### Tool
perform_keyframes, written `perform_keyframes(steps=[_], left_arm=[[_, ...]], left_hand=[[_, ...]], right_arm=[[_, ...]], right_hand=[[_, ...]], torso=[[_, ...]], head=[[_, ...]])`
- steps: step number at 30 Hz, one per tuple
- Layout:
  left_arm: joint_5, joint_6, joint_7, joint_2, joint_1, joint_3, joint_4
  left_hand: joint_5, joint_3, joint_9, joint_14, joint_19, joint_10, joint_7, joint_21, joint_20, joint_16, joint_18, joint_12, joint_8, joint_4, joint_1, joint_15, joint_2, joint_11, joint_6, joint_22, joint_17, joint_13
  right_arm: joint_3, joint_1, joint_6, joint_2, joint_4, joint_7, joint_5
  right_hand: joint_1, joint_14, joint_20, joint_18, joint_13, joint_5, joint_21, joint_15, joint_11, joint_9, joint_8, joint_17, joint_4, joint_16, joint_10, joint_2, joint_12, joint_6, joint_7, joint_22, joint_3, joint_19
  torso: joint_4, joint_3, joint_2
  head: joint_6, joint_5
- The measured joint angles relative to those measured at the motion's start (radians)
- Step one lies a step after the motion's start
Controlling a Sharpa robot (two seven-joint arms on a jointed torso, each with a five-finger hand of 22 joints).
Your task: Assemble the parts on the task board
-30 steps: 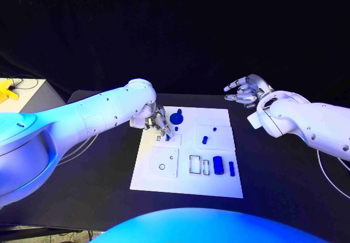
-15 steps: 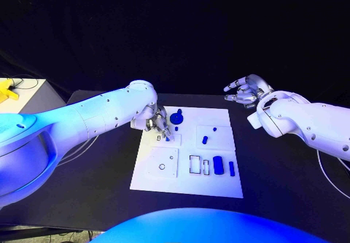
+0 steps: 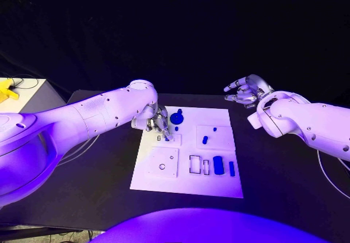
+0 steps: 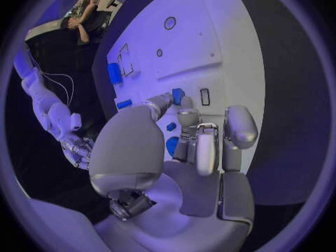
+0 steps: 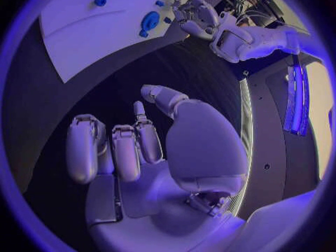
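The white task board (image 3: 219, 119) lies mid-table. My left hand (image 3: 156, 123) hovers over its upper-left panel and pinches a small blue part (image 4: 178, 95) between the thumb and a finger, just beside a narrow slot (image 4: 204, 97). A blue round knob (image 3: 176, 119) and a tiny blue piece (image 3: 176, 128) sit right of that hand. A blue oblong (image 3: 205, 139), a blue cylinder (image 3: 218, 162) and a slim blue bar (image 3: 232, 168) lie further along the board. My right hand (image 3: 244, 91) stays off the board's far right corner, fingers apart, holding nothing.
Two empty rectangular slots (image 3: 194, 164) sit beside the blue cylinder, and a ring-shaped hole (image 3: 161, 166) marks the lower-left panel. Black table (image 3: 109, 172) surrounds the board. A grey stand with a yellow object (image 3: 7, 90) is at the far left.
The left hand has shifted only slightly over the upper-left panel, still pinching the small blue part. The right hand has not moved.
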Motion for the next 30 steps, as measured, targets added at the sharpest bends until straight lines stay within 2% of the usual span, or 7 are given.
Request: perform_keyframes(steps=[7,13,16,21,24,30], left_arm=[[0.011,-0.002,0.000,-0.001,0.000,0.000,0.000],[0.019,-0.002,-0.001,-0.002,0.000,-0.001,-0.001],[0.024,-0.002,-0.002,-0.003,-0.001,-0.001,0.000],[0.030,-0.003,-0.002,-0.004,0.000,0.000,0.001],[0.033,-0.004,-0.003,-0.005,0.000,0.000,0.002],[0.039,-0.008,-0.003,-0.006,0.001,0.000,0.003]], left_hand=[[0.004,0.016,-0.009,0.000,-0.004,-0.005,0.005,-0.006,0.004,0.000,0.000,0.000,-0.013,-0.002,0.000,0.000,0.000,0.005,-0.005,-0.005,0.000,-0.005],[0.004,0.029,-0.009,0.000,-0.007,-0.010,0.013,-0.006,0.007,0.000,0.000,-0.004,-0.026,0.011,0.000,0.000,0.000,0.011,-0.012,-0.008,0.000,-0.010],[0.014,0.059,-0.011,0.003,-0.010,-0.013,0.019,-0.006,0.010,0.000,0.000,-0.008,-0.036,0.010,0.000,0.003,0.000,0.015,-0.018,-0.008,0.000,-0.011],[0.036,0.089,-0.011,0.001,-0.014,-0.016,0.027,-0.006,0.014,0.000,0.000,-0.009,-0.052,0.039,0.003,0.011,-0.003,0.020,-0.027,-0.007,0.000,-0.014],[0.050,0.108,-0.009,0.002,-0.014,-0.019,0.031,-0.006,0.014,0.000,0.000,-0.009,-0.056,0.042,0.004,0.013,-0.004,0.024,-0.027,-0.005,0.000,-0.015],[0.057,0.124,0.005,0.002,-0.014,-0.019,0.032,-0.006,0.014,0.000,0.000,-0.009,-0.063,0.042,-0.011,0.013,0.011,0.024,-0.025,-0.004,0.000,-0.015]], right_arm=[[0.000,0.000,0.000,0.000,0.000,0.000,0.000],[0.000,0.000,0.001,0.000,0.000,0.000,0.000],[0.000,0.000,0.001,0.000,0.000,0.000,0.000],[0.000,0.000,0.001,0.000,0.000,0.000,0.000],[0.000,0.000,0.002,0.000,0.000,0.000,0.000],[0.000,-0.001,0.002,0.000,0.000,0.000,0.000]], right_hand=[[0.000,0.000,0.000,0.000,0.000,0.000,0.000,0.000,0.000,0.000,0.000,0.000,0.000,0.000,0.000,0.000,0.000,0.000,0.000,0.000,0.000,0.000],[0.000,0.000,0.000,0.000,0.000,0.000,0.000,0.000,0.000,0.000,0.000,0.000,0.000,0.000,0.000,0.000,0.000,0.000,0.000,0.000,0.000,0.000],[0.000,0.000,0.000,0.000,0.000,0.000,0.000,0.000,0.000,0.000,0.000,0.000,0.000,0.000,0.000,0.000,0.000,0.000,0.000,0.000,0.000,0.000],[0.000,0.000,0.000,0.000,0.000,0.000,0.000,0.000,0.000,0.000,0.000,0.000,0.000,0.000,0.000,0.000,0.000,0.000,0.000,0.000,0.000,0.000],[0.000,0.000,0.000,0.000,0.000,0.000,0.000,0.000,0.000,0.000,0.000,0.000,0.000,0.000,0.000,0.000,0.000,0.000,0.000,0.000,0.000,0.000],[0.000,0.000,0.000,0.000,0.000,0.000,0.000,0.000,0.000,0.000,0.000,0.000,0.000,0.000,0.000,0.000,0.000,0.000,0.000,0.000,0.000,0.000]], torso=[[-0.0002,0.0002,0.000],[-0.0005,0.0004,0.000],[-0.0009,0.0006,0.000],[-0.0010,0.0007,0.000],[-0.0009,0.0008,0.000],[-0.0006,0.0008,0.000]], head=[[0.000,0.001],[0.000,0.000],[0.000,0.000],[0.000,0.000],[0.000,0.000],[0.000,-0.001]])
